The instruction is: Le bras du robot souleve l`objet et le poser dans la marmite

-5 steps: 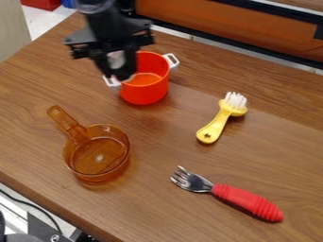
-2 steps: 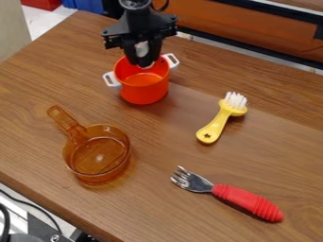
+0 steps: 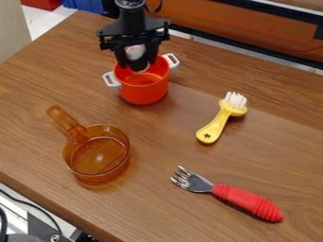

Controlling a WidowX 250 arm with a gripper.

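So the arm's gripper (image 3: 137,68) is hanging tips-down right over the mouth of the red pot (image 3: 145,92), kinda toward the back of its rim. Jaws are parted just about as wide as the little whitish thing (image 3: 134,52) between them, and they've got hold of it, one finger on each side. Couldn't tell you what that thing actually is, the fingers cover too much of it. Its lower end lines up with the pot's opening, but whether it dips below the rim, I can't tell.

The pot's standing upright on the wooden desk (image 3: 157,142), with a white handle sticking out on either side. Down and to the left of it in the view there's a see-through amber pan (image 3: 97,176), also upright, its handle pointing up and left. Off to the right of the pot, well apart from it, lies a yellow brush (image 3: 216,125), white bristles at the end farther from the camera. And farther down to the pot's right you've got a fork (image 3: 247,199) with a chunky red ribbed grip, metal tines on the end nearer the pot.
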